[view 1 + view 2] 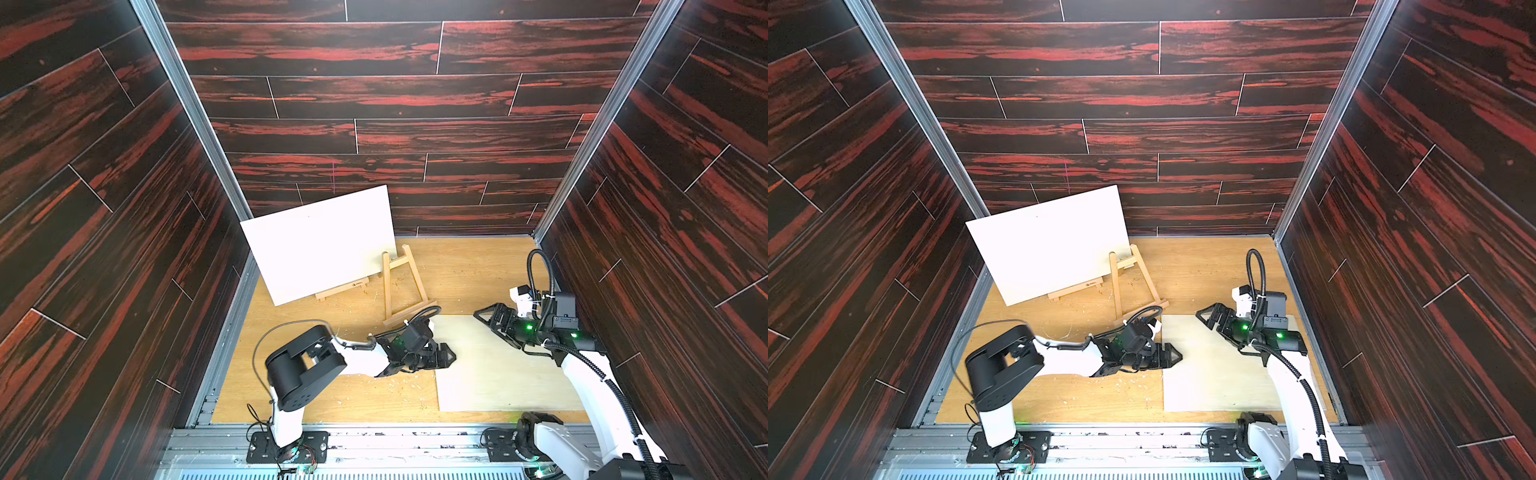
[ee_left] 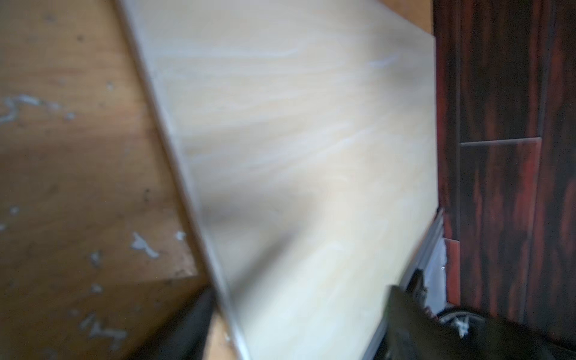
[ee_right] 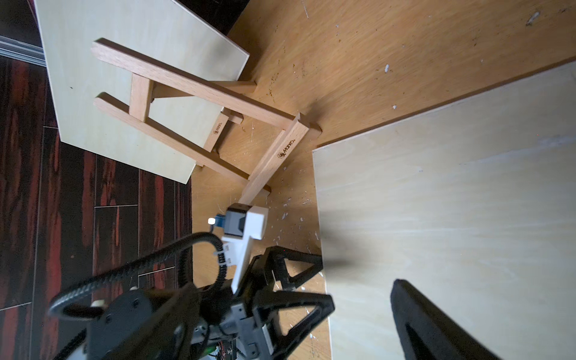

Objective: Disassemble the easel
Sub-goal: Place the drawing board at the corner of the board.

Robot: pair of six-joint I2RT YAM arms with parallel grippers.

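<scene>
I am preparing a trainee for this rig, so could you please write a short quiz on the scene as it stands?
1. True or false: the upright board rests on the far easel.
2. Multiple choice: the second board is A) lying flat on the table, B) leaning against the back wall, C) lifted clear of the table.
3. Short answer: are the fingers of the left gripper open or shut?

Key: 1 true; 2 A; 3 open, with nothing between them.
</scene>
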